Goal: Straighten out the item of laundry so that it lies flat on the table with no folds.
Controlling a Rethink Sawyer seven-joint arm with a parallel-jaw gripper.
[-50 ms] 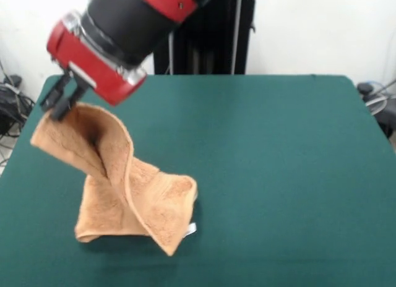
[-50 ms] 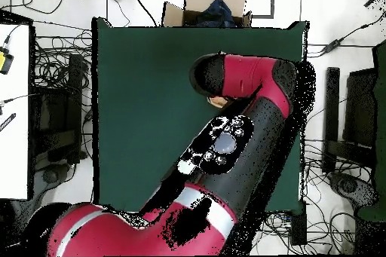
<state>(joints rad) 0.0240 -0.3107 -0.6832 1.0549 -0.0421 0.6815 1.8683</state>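
Towel (image 1: 124, 188): rough, matt terry cloth. Table (image 1: 278, 175): matt green felt. Arm (image 1: 117, 27): glossy red and black plastic.

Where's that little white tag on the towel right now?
In the front view, the white tag sits at the towel's lowest corner, on the green table, away from the gripper holding the raised end.

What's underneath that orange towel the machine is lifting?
Under the light orange-tan terry towel only the dark green felt table shows. Its lower part rests on the tabletop, hiding what it covers; the black pincer holds the upper corner raised. Overhead, the red-and-black arm hides nearly all of it.
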